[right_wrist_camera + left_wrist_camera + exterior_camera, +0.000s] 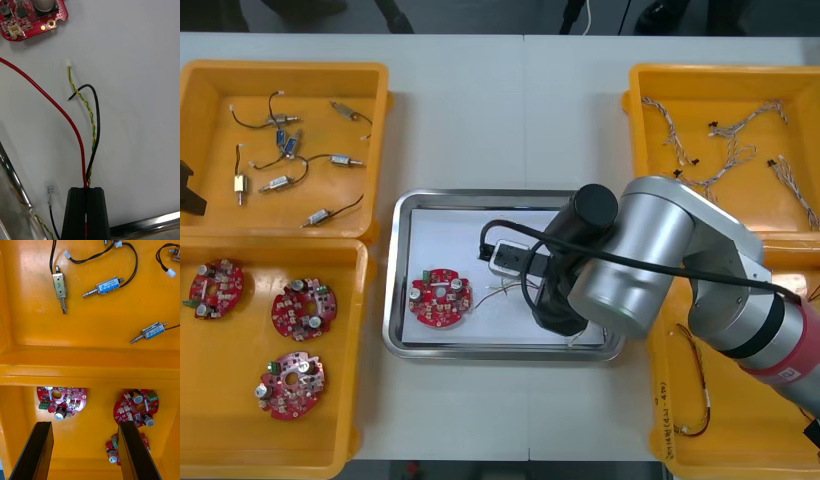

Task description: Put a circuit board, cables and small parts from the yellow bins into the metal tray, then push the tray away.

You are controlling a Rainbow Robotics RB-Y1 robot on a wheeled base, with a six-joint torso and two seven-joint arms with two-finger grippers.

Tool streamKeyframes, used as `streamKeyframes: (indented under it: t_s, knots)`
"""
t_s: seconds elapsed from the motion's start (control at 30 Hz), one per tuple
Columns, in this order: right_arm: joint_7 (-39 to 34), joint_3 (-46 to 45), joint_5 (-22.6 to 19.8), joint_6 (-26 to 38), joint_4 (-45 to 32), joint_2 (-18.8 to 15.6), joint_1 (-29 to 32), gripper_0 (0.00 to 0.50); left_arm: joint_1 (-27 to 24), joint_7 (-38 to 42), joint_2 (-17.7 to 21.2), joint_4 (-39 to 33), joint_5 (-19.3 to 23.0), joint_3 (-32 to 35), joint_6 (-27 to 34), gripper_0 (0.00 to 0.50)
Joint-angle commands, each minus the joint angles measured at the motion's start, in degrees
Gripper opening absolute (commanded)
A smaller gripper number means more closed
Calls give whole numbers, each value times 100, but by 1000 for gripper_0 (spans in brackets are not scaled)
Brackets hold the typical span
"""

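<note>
Cables [92, 150] are in my right gripper [87, 189], whose fingers are pinched almost together on them, over the right part of the metal tray [480, 352]. There are three strands: red cable [56, 105], black cable [97, 112] and twisted yellow-green cable [85, 104]. Their long axis runs from the fingertips out across the white floor toward the circuit board [440, 297] in the tray's left part. The twisted one ends in a white plug [68, 63], short of the board and apart from it. The black one hooks back across it. The red one angles off wide and passes beside the board. A corner of the tray rim sits just behind the fingers, with bare floor open beyond the strands. Another thin cable with a clear plug [50, 190] lies just beside the fingers. My left gripper [84, 423] hangs wide open, holding nothing, over the near-left yellow bin [345, 420] of spare boards [302, 310].
</note>
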Motion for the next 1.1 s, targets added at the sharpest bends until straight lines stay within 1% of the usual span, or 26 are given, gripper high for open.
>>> streamKeyframes:
  t_s: [0.03,0.3,0.4,0.57,0.6,0.63,0.67,0.7,0.73,1.1]
  knots:
    - [327,206,188,-209,-60,91,233,0,30,-53,225,-14,-98,35,-251,500]
    - [362,285,328,-227,-60,82,321,0,21,52,225,-14,-159,-299,-594,500]
    - [327,382,531,-359,-60,64,417,0,-31,149,198,-14,-159,-527,-735,500]
    - [309,382,575,-368,-60,64,426,0,-128,386,146,-14,-212,-800,-858,500]
    - [283,382,575,-359,-60,64,426,48,-154,474,119,-23,-238,-870,-902,500]
    - [274,390,592,-341,-60,64,426,186,-181,553,93,-23,-265,-949,-963,500]
    - [274,390,592,-341,-60,64,426,186,-181,553,93,-23,-265,-949,-963,500]
    - [265,382,610,-341,-60,73,426,470,-233,668,58,-23,-318,-1081,-1034,500]
    - [248,382,610,-341,-60,73,426,500,-251,747,23,-23,-379,-1151,-1078,500]
    - [204,294,715,-280,-78,73,409,500,-339,923,-179,-14,-625,-1529,-1482,500]
